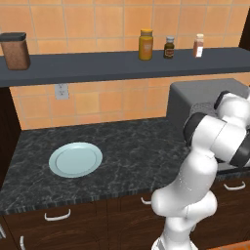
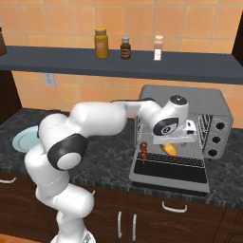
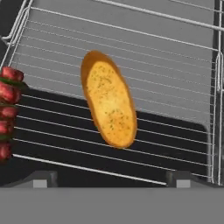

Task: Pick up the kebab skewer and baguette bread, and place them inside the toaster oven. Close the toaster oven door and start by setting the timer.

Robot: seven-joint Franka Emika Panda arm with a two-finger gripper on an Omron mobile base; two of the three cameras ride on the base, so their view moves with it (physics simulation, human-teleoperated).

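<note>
With both foods lying on the rack, loading looks done; door and timer remain.

In the hand view the baguette bread [image 3: 109, 99], a golden oval loaf with a speckled crust, lies at frame centre on the thin wire rack [image 3: 175, 65], free of the fingers. The kebab skewer [image 3: 8, 111], red chunks on a stick, sits at the left edge, apart from the loaf. The gripper [image 3: 111, 178] hovers above with its dark tips spread wide at the bottom, holding nothing. In the right base view the toaster oven [image 2: 190, 95], a grey metal box right of centre, stands with its toaster oven door [image 2: 171, 174] folded down flat, dark glass facing up. The round knobs [image 2: 218, 127] at its right appear untouched, as far as can be judged.
</note>
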